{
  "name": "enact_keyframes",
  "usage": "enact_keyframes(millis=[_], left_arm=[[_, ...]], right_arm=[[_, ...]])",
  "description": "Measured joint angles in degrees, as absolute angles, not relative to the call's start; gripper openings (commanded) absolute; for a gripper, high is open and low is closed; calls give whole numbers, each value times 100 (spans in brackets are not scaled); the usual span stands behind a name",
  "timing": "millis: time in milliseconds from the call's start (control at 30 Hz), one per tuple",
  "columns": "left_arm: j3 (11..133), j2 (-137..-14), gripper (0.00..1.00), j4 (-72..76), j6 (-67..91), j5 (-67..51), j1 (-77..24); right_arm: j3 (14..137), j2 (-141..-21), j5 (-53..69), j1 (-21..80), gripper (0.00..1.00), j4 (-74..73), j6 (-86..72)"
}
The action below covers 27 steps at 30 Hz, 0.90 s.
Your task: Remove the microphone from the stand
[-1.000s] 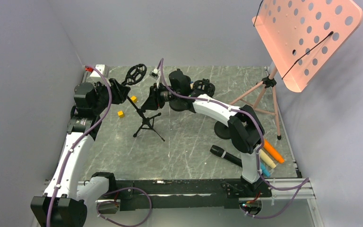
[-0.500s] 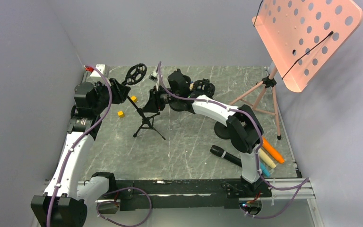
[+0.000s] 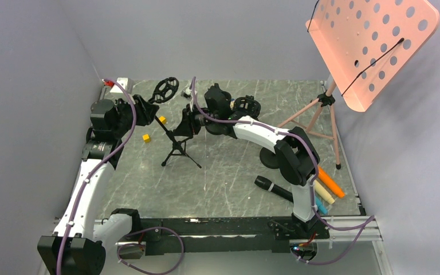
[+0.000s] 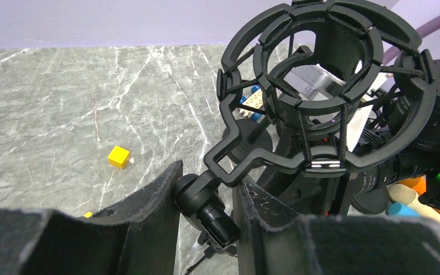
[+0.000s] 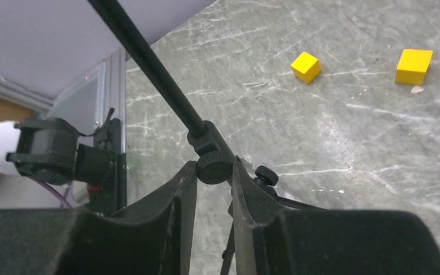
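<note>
Closing a little further, the right hand [image 5: 213, 172] now pinches the pole of the stand [image 5: 149, 66] at its clamp knob [image 5: 213, 166], while the left hand [image 4: 206, 200] stays clamped on the neck of the shock mount [image 4: 275, 161]. The microphone [image 3: 272, 187] lies on the desk [image 3: 235, 177] near the right arm's base, well apart from both hands.

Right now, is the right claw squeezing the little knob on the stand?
Touching. The right wrist view shows both fingers pressed against the knob, no gap either side.
</note>
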State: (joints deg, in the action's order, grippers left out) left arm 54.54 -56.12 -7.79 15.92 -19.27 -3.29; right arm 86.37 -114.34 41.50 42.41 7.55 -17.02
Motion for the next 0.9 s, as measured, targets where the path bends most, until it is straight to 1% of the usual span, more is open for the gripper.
enact_keyframes(millis=[133, 267, 467, 700, 733, 767, 800, 833, 867, 900], left_arm=[[5454, -5621, 0, -777, 1592, -2038, -318], [5454, -5655, 0, -746, 1584, -2333, -329], [5489, -5808, 0, -690, 1656, -2744, -329], [5489, -5872, 0, -631, 1688, -2768, -257], [5489, -5872, 0, -633, 1688, -2779, -255], [5489, -5872, 0, -637, 1695, -2799, -255], [5489, -5872, 0, -635, 1697, -2821, -255], [5489, -5872, 0, -642, 1702, -2823, -255], [5489, -5872, 0, -644, 1706, -2823, -255], [5489, -5872, 0, -644, 1706, -2825, -255]], right_arm=[[8530, -11367, 4278, 4241, 0, 840, -1046], [7988, -11000, 4224, 4322, 0, 1125, 185], [7118, -10453, 3948, 4491, 0, 1656, 2652], [6381, -10422, 3701, 4689, 0, 2783, 5990], [6206, -10425, 3704, 4705, 2, 3068, 6453], [6062, -10440, 3715, 4713, 11, 3332, 6790], [5885, -10488, 3747, 4720, 23, 3723, 7135], [5723, -10569, 3763, 4727, 42, 4152, 7448], [5590, -10667, 3778, 4727, 59, 4560, 7710], [5481, -10753, 3782, 4727, 72, 4908, 7905]])
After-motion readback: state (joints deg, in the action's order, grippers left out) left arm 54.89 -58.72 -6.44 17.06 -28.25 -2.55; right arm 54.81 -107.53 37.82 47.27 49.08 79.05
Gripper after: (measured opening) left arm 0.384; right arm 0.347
